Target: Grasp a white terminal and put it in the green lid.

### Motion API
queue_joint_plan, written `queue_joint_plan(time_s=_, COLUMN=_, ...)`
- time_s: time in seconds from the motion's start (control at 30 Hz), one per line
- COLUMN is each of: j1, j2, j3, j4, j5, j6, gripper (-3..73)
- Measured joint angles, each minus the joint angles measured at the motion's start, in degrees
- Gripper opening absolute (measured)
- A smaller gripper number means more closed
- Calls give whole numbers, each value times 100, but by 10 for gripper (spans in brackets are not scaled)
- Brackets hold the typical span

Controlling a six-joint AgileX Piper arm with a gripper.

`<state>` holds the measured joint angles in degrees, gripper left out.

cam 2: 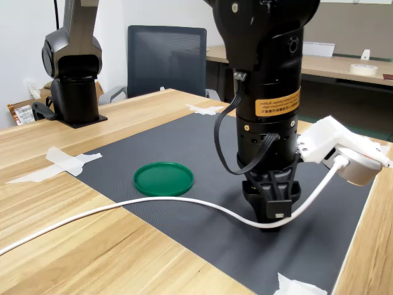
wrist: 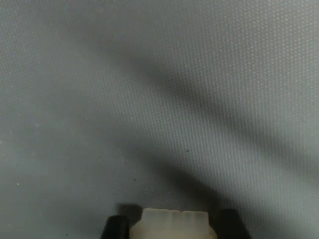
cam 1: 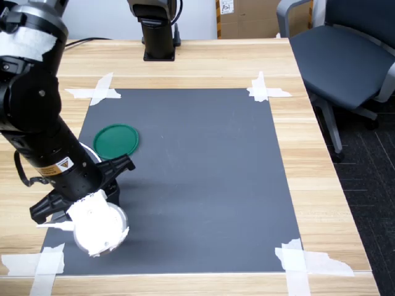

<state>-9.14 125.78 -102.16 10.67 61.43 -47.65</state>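
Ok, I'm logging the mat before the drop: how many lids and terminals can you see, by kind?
Green lid: 1
White terminal: 1, between the gripper jaws
Total: 2

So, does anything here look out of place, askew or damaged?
Nothing is spilled or damaged. The green lid lies flat and empty on the black mat. The white tape strips at the mat's corners are crooked and ragged. The white terminal sits squarely between the gripper jaws.
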Motion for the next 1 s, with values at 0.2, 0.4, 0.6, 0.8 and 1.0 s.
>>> queue_joint_plan(time_s=0.2, j1=0, j2=0, j3=-33, j4=0, j5=76, j6=0, gripper=310)
queue_joint_plan(time_s=0.4, j1=0, j2=-167, j3=-169, j4=-5, j5=268, j6=0, gripper=310)
queue_joint_plan(time_s=0.6, j1=0, j2=-613, j3=-186, j4=-5, j5=296, j6=0, gripper=310)
queue_joint_plan(time_s=0.8, j1=-6, j2=-1032, j3=-186, j4=-5, j5=321, j6=0, gripper=310)
queue_joint_plan(time_s=1.0, j1=-17, j2=-1422, j3=-186, j4=-11, j5=574, j6=0, gripper=310)
